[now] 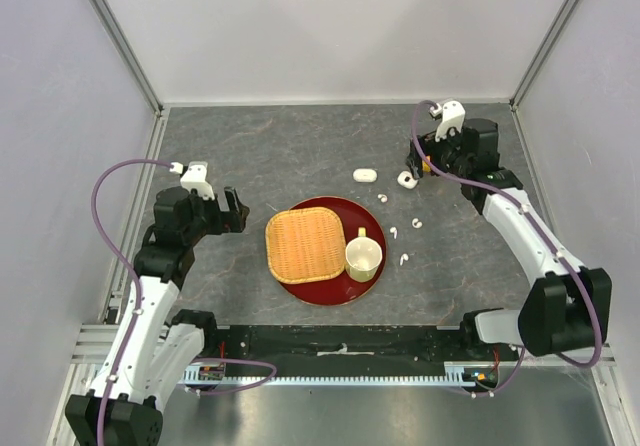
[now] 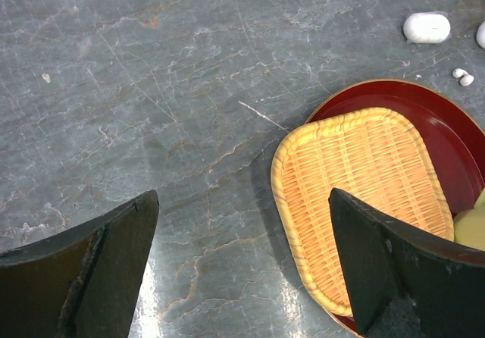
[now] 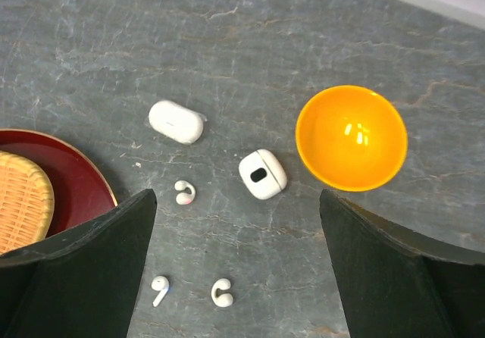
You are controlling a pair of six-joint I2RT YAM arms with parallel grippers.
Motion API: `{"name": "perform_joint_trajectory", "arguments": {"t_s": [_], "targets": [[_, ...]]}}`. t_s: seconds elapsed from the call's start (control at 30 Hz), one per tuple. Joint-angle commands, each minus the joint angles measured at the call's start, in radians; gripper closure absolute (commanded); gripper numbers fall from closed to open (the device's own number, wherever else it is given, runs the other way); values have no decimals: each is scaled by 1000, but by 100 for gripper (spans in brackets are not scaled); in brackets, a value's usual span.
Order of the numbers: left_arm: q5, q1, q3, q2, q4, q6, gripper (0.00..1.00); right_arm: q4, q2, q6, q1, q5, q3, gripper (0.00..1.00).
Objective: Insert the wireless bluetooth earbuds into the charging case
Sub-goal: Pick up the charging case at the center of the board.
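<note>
The left claw (image 2: 242, 196) hangs with its two dark fingers (image 2: 98, 266) spread wide, grey marbled surface (image 2: 151, 65) and the left edge of a woven tray between them. To the right the yellow woven tray (image 2: 364, 194) lies on a red plate (image 2: 436, 118), with a sliver of cream cup (image 2: 474, 228) at the frame edge. Top right lies a white closed charging case (image 2: 426, 27); near it, a tiny white earbud (image 2: 461, 76), too small for detail
</note>
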Motion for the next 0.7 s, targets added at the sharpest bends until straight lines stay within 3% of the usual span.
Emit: {"name": "perform_joint_trajectory", "arguments": {"t_s": [0.0,0.2,0.23,0.37,0.67], "targets": [[50,1,-2,-29,37,68,0,-20,67,-48,0,-109,70,5],[78,1,-5,-14,45,76,0,-23,141,-284,21,-287,24,8],[78,1,-7,-12,45,76,0,-22,147,-373,35,-278,23,7],[70,1,-10,-15,48,79,0,-3,196,-471,44,-263,41,2],[68,1,-13,-23,50,81,0,-112,406,-741,47,-418,168,5]]}}
